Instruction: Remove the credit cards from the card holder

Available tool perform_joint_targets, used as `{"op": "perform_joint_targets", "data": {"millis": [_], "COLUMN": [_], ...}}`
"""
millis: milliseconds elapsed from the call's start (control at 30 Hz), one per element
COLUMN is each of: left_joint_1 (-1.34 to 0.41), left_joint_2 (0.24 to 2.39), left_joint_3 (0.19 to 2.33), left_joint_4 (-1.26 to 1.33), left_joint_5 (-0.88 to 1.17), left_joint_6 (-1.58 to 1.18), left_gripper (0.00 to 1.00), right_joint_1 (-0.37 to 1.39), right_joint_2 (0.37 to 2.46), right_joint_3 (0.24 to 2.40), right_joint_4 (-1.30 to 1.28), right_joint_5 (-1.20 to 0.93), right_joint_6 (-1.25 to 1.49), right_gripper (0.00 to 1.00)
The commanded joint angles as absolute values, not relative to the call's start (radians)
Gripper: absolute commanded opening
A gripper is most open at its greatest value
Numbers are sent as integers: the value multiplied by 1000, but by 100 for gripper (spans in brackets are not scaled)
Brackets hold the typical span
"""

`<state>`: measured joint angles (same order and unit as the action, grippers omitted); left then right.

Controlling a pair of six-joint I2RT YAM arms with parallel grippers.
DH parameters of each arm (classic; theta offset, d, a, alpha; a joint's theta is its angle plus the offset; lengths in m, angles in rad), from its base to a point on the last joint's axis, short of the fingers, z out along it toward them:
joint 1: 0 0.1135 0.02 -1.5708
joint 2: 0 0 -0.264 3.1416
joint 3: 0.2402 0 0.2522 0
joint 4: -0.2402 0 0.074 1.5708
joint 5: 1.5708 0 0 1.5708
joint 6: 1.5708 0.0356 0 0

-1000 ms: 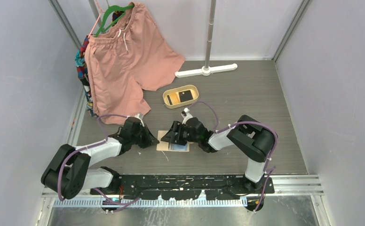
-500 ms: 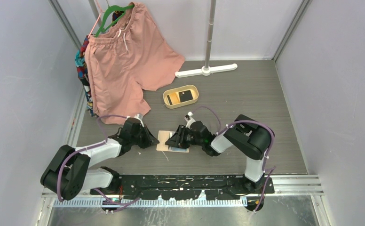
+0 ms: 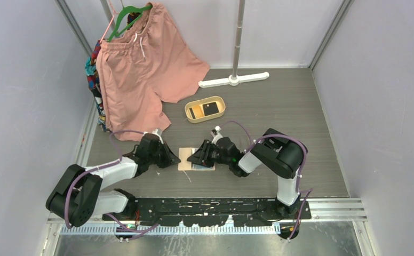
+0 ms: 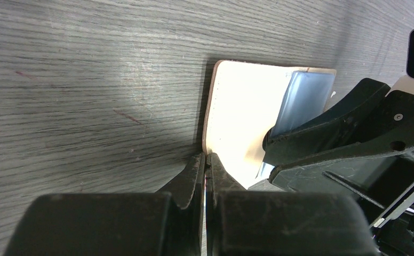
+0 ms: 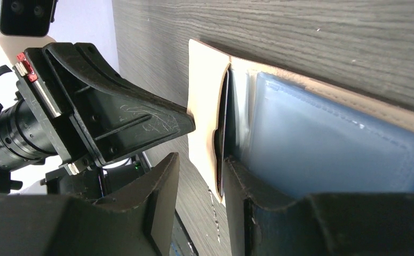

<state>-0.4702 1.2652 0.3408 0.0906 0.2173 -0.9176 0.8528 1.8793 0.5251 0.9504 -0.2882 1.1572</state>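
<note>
1. Nearest the arm bases, we see the small beige leather-like card holder [image 3: 184, 159] lying opened flat on the grey wood-grain table [image 3: 301, 117], with both arms meeting over it.
2. At the holder's 9 o'clock, the left claw [image 4: 206, 159] is closed tight. Its tips sit at the beige edge, and we read that as pinning the holder down.
3. At its 3 o'clock, the right claw [image 5: 200, 165] stands narrow, one finger on either side of the pocket's lip. There the thin edge of a dark card [image 5: 223, 122] shows beside a cloudy blue plastic sleeve [image 5: 322, 144]. A sliver of table shows beside one finger, so we cannot say it has a hold.
4. At 12 o'clock from the holder, well apart, a tan oval tray [image 3: 207, 118] carries two flat black pieces [image 3: 211, 108]. We take them for cards already removed.
5. Farthest off, pink fabric shorts [image 3: 141, 69] hang from a green hanger [image 3: 130, 13] at 11 o'clock. A white T-shaped stand [image 3: 234, 80] rests at 1 o'clock.
6. We judge the job partway done, with at least the dark card left to draw out.
</note>
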Motion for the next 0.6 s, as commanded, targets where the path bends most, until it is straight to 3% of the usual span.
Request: {"op": "perform_joint_targets", "data": {"millis": [0,333,433,567], "left_joint_1": [-479,-479,-478,-479], "left_joint_2": [1314,1340,1340,1343], "left_joint_3": [281,285,285,286], "left_joint_4": [-57,-36,-37,-36], "left_joint_5": [130,138,141,144], "left_joint_6": [-885,-884,-884,-882], "left_gripper": [0,0,0,0], "right_joint_1": [846,839,828,821], "right_joint_2": [1877,1883,1887,1896], "right_joint_3": [549,555,551,549], "right_joint_4": [977,990,996,1010], "right_joint_5": [-222,-188,-179,-172], "right_joint_6": [1158,1162,1167,1169], "right_gripper": [41,40,29,27]}}
